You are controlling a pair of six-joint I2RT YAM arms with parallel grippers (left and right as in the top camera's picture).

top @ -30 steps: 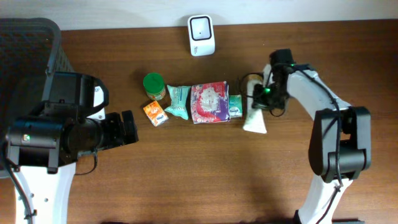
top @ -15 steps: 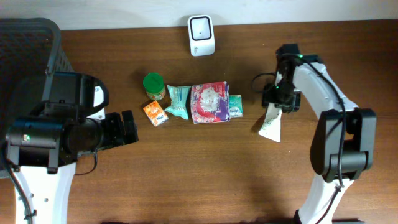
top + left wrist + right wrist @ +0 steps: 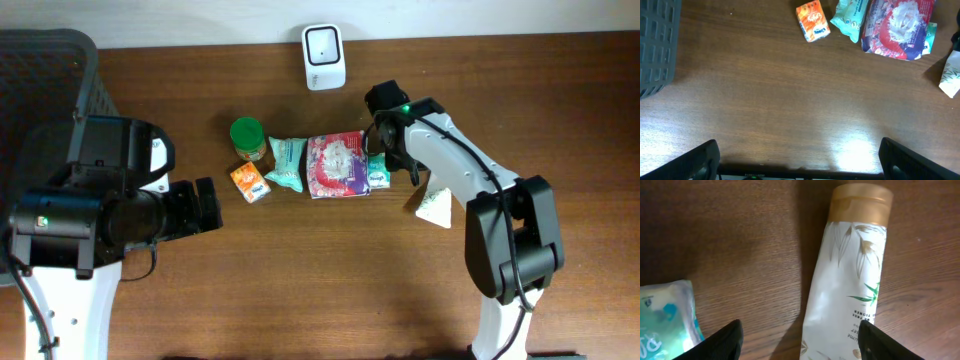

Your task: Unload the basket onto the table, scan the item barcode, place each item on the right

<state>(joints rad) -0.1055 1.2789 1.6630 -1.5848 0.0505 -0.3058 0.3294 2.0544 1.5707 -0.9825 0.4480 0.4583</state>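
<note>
A white tube with a gold cap [image 3: 435,205] lies flat on the table, right of the row of items. My right gripper [image 3: 400,168] hovers between it and a small green packet [image 3: 378,172], open and holding nothing. The right wrist view looks down on the tube [image 3: 850,270], with my right gripper [image 3: 802,342] above its lower end and apart from it. The white scanner [image 3: 324,57] stands at the back edge. My left gripper [image 3: 205,205] is wide open over bare wood, and the left wrist view shows my left gripper [image 3: 800,162] empty.
The row holds a green-lidded jar [image 3: 247,138], an orange box [image 3: 250,183], a teal packet [image 3: 287,163] and a red and purple packet [image 3: 338,163]. A dark basket [image 3: 50,70] sits at the far left, and the basket [image 3: 657,45] fills the left wrist view's corner.
My right gripper opened and let go of the white tube, which now rests on the table. The right arm then swung left toward the packets. The left arm stayed still.
</note>
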